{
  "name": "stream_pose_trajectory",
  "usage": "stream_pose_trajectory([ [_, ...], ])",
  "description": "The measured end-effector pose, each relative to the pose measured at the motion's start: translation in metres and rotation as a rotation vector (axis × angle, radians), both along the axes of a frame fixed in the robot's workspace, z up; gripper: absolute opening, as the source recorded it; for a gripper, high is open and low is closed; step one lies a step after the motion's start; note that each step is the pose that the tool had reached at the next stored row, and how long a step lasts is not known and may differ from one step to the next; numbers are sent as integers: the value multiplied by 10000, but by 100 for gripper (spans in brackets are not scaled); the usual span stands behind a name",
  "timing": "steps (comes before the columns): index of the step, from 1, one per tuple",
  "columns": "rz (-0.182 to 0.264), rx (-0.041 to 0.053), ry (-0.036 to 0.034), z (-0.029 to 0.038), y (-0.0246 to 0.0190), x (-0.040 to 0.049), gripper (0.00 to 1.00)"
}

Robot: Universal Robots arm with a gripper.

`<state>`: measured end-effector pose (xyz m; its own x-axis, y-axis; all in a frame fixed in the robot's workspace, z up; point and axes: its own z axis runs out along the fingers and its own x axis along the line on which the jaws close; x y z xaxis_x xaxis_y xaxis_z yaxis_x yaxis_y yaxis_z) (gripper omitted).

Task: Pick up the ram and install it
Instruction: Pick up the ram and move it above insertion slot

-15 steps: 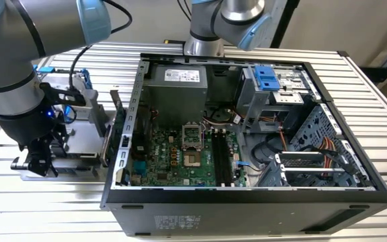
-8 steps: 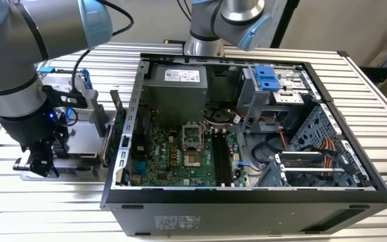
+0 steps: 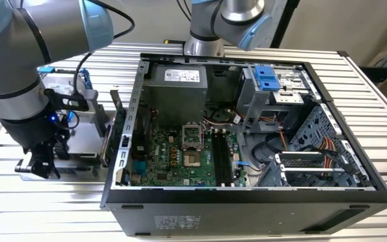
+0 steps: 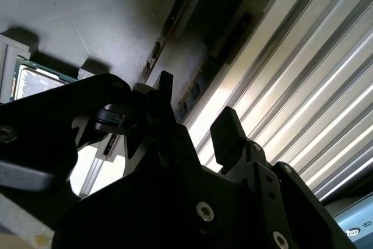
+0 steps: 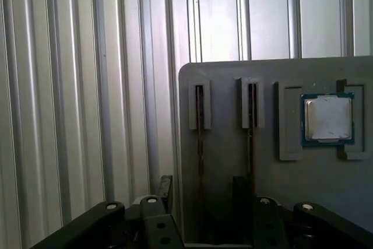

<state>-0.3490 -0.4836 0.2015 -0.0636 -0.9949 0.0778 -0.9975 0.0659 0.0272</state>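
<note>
The gripper (image 5: 202, 186) is open at a middling width and holds nothing. Its two black fingers (image 5: 165, 186) stand one on each side of the ram (image 5: 199, 138), apart from it. The ram stands on edge in a slot of the grey tray (image 5: 233, 77). Its long axis runs straight away from the gripper along the slot, so the thin board lies across the gap between the jaws.

In the second wrist view the gripper (image 4: 196, 106) is seen from low down, and the ram (image 4: 204, 77) runs into the gap between the fingertips. A second stick (image 5: 252, 123) sits in the neighbouring slot, just beside one finger, on the side of the CPU (image 5: 328, 119).

The exterior view places the gripper (image 3: 40, 169) pointing down over the tray, beside the open case (image 3: 247, 201) on that view's left, on the slatted table (image 3: 45, 212).
</note>
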Motion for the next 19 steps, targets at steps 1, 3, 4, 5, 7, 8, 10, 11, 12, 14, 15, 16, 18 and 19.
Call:
stream_pose_trajectory([
  [1,-1,1,0,-4,-6,1,100],
  [3,-2,1,-1,-18,-18,4,100],
  [4,-4,2,-1,-28,-21,4,100],
  [5,-3,1,-1,-37,-26,5,100],
  [7,-3,92,0,-50,-42,6,100],
  [8,-3,179,-1,-55,-51,7,100],
  [10,-3,398,1,-62,-69,9,100],
  [11,-3,526,0,-65,-77,10,100],
  [12,-3,618,-1,-68,-84,10,100],
  [14,-4,628,-1,-68,-85,10,100],
  [15,-4,628,0,-68,-85,10,100],
  [16,-4,629,0,-69,-85,10,100],
  [18,-3,631,-2,-73,-87,11,100],
  [19,-2,628,0,-74,-93,11,100],
])
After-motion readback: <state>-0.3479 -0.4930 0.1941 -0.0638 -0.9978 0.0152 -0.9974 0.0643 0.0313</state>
